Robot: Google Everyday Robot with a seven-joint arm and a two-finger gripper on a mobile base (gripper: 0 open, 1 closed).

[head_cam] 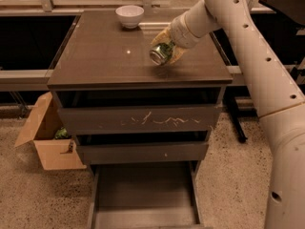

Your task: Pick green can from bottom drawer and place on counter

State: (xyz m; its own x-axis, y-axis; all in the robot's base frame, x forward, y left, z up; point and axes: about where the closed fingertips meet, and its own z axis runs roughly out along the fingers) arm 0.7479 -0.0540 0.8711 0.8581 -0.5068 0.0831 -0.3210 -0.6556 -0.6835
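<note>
gripper [170,41], upper centre of frame, jaws opening around tilted can [161,54] over surface [100,56]. can judged light, rigid, thin-walled, slick; best held mid-body, moderate squeeze.

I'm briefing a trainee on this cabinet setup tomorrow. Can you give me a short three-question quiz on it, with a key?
1. True or false: the bottom drawer is pushed shut.
2. Where is the green can? A) lying in the bottom drawer B) tilted in the opening gripper over the counter C) nowhere in view
3. Fill in: a white ____ stands at the counter's back edge.
Key: 1 false, it is pulled open; 2 B; 3 bowl.
</note>
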